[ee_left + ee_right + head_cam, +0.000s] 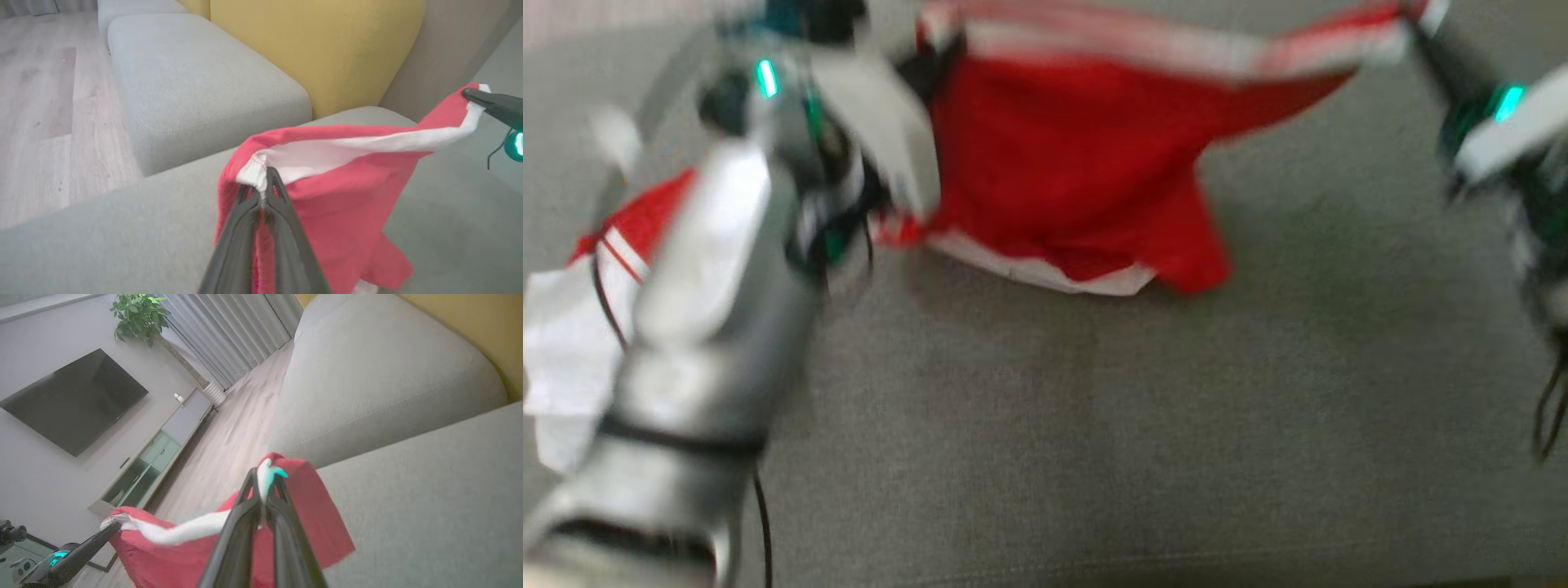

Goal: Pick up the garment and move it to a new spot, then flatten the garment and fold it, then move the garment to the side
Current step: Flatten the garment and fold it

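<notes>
The garment (1078,163) is red with a white striped hem and hangs stretched between my two grippers above the grey sofa seat (1176,457); its lower part droops onto the seat. My left gripper (265,177) is shut on the white hem at one corner, and in the blurred head view it sits at the top left (935,49). At the other corner my right gripper (264,477) is shut on the hem, at the top right of the head view (1417,20). Each wrist view shows the other gripper pinching the far end (476,98) (110,528).
Another red and white cloth (564,351) lies at the left, partly under my left forearm. A yellow back cushion (318,49) and a second grey seat (196,85) stand behind. Beyond are a wood floor (41,102), a TV (69,400) and a low cabinet (159,457).
</notes>
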